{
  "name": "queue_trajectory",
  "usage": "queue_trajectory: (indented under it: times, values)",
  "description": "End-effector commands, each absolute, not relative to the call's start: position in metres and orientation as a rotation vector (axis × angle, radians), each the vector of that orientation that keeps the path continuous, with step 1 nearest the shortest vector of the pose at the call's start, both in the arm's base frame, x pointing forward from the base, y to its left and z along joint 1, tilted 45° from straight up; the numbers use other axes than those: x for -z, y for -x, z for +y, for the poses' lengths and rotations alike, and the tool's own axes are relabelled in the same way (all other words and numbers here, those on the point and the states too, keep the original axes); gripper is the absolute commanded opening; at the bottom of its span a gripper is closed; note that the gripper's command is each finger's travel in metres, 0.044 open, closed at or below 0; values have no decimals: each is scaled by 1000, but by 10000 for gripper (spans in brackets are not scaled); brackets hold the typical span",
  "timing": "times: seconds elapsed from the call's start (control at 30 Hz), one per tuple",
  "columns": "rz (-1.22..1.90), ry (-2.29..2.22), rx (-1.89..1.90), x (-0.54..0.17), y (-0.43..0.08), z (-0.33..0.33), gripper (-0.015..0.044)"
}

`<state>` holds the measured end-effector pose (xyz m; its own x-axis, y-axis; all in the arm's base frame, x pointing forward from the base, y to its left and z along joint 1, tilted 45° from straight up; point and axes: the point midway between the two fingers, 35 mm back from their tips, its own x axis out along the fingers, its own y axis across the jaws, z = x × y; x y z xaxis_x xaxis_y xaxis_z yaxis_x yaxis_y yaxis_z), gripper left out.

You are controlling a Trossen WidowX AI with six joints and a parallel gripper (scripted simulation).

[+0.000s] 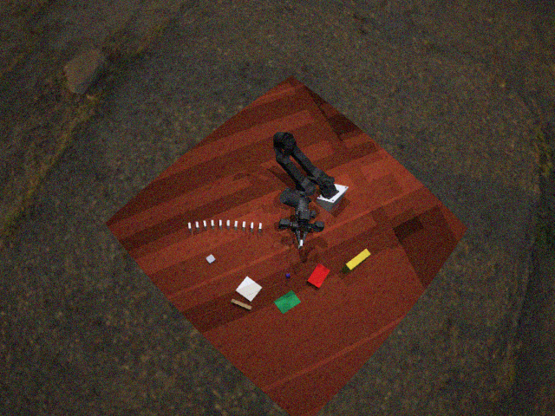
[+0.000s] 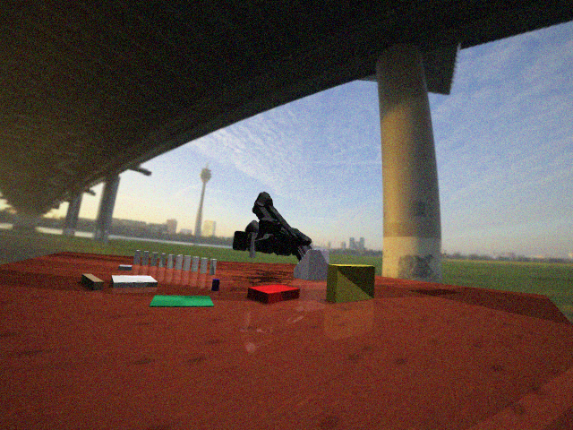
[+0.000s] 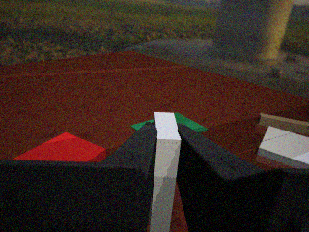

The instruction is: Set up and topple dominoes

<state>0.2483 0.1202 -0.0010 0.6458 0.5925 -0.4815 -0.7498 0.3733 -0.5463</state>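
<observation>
- Wrist view: the gripper (image 1: 300,242) (image 3: 163,131) was nearly closed — its fingers stood narrowly apart, clamped on a white domino (image 1: 300,243) (image 3: 164,169).
- That domino was upright or nearly so, and in the exterior view it hung above the wooden tabletop (image 1: 358,313) (image 2: 286,361) (image 3: 111,92).
- Seen from the top, the held piece was apart from the row of standing dominoes (image 1: 228,223) (image 2: 178,262), beyond the end nearer the arm (image 1: 296,167) (image 2: 277,231).
- Nearest the camera in the exterior view were a green rectangle (image 1: 287,302) (image 2: 181,301) (image 3: 190,122), a red block (image 1: 318,275) (image 2: 273,293) (image 3: 65,148) and a yellow block (image 1: 358,259) (image 2: 350,283).
- Brands, labels, writing — none could be read.
</observation>
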Motion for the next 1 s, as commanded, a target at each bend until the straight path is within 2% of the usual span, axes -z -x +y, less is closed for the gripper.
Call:
queue_trajectory:
  times: [0.0,0.97]
  values:
    - [214,819,-879,8,-251,116,25]
    - [185,818,-889,47,-250,78,25]
